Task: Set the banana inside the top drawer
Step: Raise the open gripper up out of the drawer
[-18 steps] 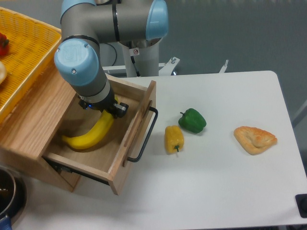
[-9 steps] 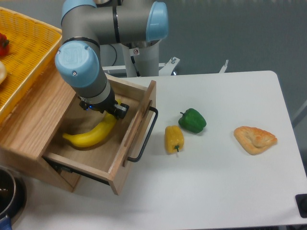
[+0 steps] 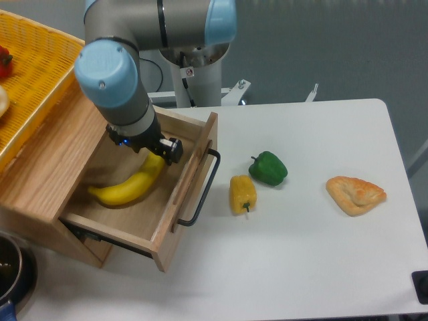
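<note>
White bench (image 3: 314,221), grey wall; banana (image 3: 130,186) lies in open top drawer (image 3: 160,224); tool (image 3: 155,151) above, grip unclear.

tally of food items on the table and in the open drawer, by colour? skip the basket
Yellow: 2, the banana lying in the top drawer and the yellow pepper on the table.
Green: 1, the green pepper.
Tan: 1, the pastry.
Total: 4.
</note>
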Robot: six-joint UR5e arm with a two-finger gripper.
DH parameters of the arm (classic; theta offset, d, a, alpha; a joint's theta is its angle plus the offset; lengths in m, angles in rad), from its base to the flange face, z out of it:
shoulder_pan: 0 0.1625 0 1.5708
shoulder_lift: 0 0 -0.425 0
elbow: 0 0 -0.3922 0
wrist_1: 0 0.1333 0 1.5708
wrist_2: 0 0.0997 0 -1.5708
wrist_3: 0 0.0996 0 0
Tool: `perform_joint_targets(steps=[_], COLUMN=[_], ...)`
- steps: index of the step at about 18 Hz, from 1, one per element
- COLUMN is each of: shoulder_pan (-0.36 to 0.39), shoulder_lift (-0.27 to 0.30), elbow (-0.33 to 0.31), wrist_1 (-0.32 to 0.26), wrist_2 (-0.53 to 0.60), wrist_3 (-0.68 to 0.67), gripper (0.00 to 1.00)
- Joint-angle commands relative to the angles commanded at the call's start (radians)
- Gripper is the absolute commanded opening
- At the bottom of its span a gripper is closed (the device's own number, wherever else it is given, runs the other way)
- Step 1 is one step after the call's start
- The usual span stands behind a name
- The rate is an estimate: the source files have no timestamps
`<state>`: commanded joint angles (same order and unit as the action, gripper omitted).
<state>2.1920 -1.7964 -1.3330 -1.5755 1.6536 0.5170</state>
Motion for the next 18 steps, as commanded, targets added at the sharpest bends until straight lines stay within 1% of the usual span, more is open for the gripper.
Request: perform_joint_targets(steps=[1, 3, 5, 6, 10, 12, 15, 17, 18], shoulder_pan=[0.011, 0.038, 0.046, 0.054, 0.077, 0.104, 0.161, 0.213, 0.238], shoulder_lift=[0.017, 0.025, 0.044, 0.058, 0.066, 0.066, 0.057, 0.042, 0.025], elbow=[0.002, 0.003, 0.008, 0.009, 0.011, 0.011, -0.006, -0.006, -0.005], wrist_1=[0.012, 0.032, 0.046, 0.051, 0.051, 0.063, 0.088, 0.091, 0.100], wrist_2=[0.000, -0.002, -0.002, -0.002, -0.006, -0.008, -0.009, -0.015, -0.020], wrist_3=[0.002, 0.005, 0.023, 0.034, 0.040, 0.054, 0.185, 0.202, 0.206], gripper=[1.00, 1.00, 1.00, 1.00, 1.00, 1.00, 1.00, 1.00, 1.00])
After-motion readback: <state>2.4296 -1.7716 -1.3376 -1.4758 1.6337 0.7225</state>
